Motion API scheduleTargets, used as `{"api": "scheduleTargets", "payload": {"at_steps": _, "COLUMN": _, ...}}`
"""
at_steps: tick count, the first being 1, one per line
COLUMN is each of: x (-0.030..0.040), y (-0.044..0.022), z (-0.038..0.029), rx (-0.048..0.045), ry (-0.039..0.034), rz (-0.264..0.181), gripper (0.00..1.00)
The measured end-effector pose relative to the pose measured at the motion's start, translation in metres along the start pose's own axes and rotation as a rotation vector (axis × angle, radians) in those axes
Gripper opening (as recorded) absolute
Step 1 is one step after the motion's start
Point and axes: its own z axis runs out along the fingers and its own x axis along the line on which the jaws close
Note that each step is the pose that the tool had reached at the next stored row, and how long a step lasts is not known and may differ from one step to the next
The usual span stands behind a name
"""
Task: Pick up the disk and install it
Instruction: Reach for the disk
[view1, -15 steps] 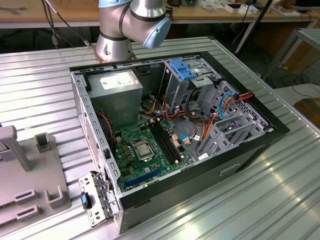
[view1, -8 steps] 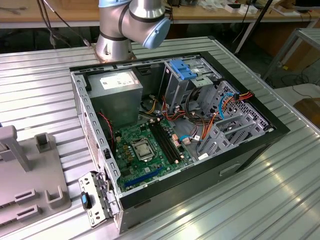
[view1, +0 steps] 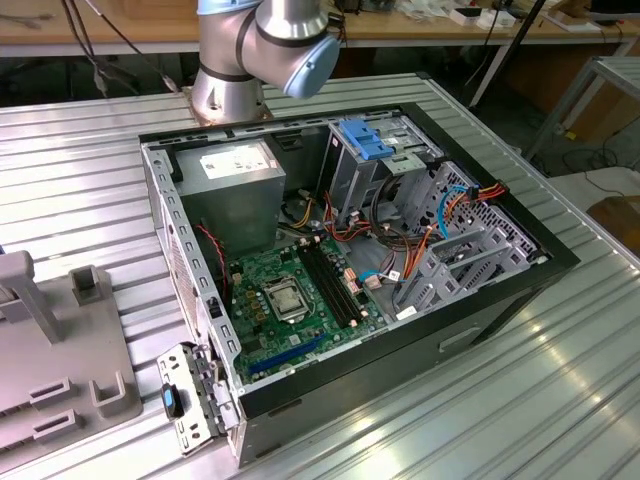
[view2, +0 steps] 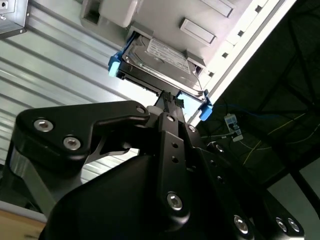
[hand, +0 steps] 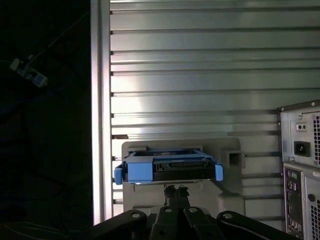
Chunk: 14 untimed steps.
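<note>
The disk (view2: 161, 54) is a flat dark drive with a white label, clipped into bright blue rails (view2: 115, 65). It stands upright in a pale grey holder (hand: 227, 172) on the ribbed metal table. In the first wrist view the disk (hand: 180, 169) shows end-on, with its connector edge towards me. In both wrist views my gripper (view2: 170, 100) points at the middle of that edge. Its fingertips (hand: 171, 190) are together, just short of the disk, with nothing between them. The open computer case (view1: 350, 250) lies on its side in the exterior view.
The case's back panel (hand: 300, 165) stands close beside the holder. Inside the case are a green motherboard (view1: 290, 295), a grey power supply (view1: 235, 190), a blue ribbed latch plate (view1: 365, 140) and grey drive cages (view1: 450, 255). Grey fixtures (view1: 60, 350) sit at the exterior view's left.
</note>
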Motion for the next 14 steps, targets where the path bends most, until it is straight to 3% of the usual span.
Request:
{"api": "scheduleTargets", "payload": {"at_steps": 7, "x": 0.0234, "y": 0.0009, "z": 0.0004, "rx": -0.0002, "ry": 0.0003, "rz": -0.006, "gripper": 0.11}}
{"api": "scheduleTargets", "payload": {"at_steps": 14, "x": 0.0248, "y": 0.0009, "z": 0.0003, "rx": -0.0002, "ry": 0.0004, "rz": -0.007, "gripper": 0.11}}
